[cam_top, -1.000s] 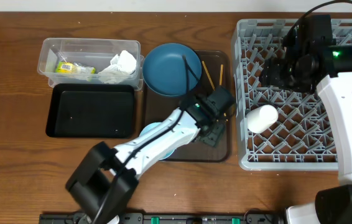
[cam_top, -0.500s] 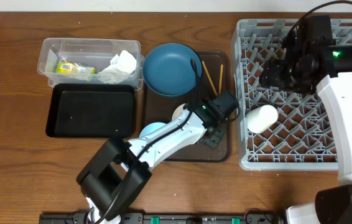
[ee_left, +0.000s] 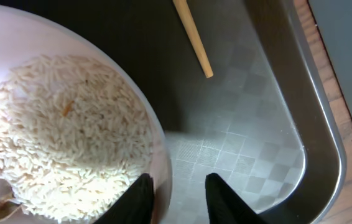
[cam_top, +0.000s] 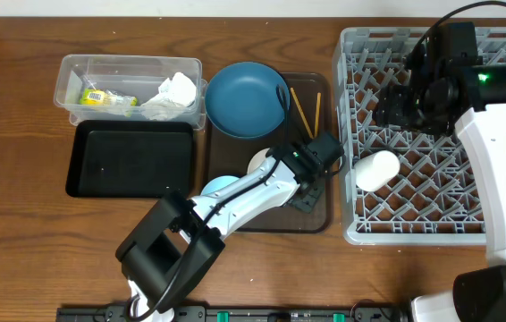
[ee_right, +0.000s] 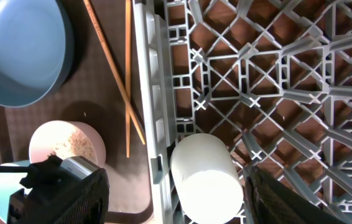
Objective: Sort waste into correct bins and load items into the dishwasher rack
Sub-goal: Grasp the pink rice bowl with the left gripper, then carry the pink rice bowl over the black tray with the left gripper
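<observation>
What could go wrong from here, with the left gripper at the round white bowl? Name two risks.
1. The left gripper straddles only one edge of the round white bowl, which holds loose whitish rice; lifted that way, it may tilt and spill.
2. A thin wooden chopstick lies close by on the dark brown serving tray and could be knocked.

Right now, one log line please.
left pincer: open, straddling white bowl rim | rice: in bowl | right pincer: open above rack | cup: in rack
</observation>
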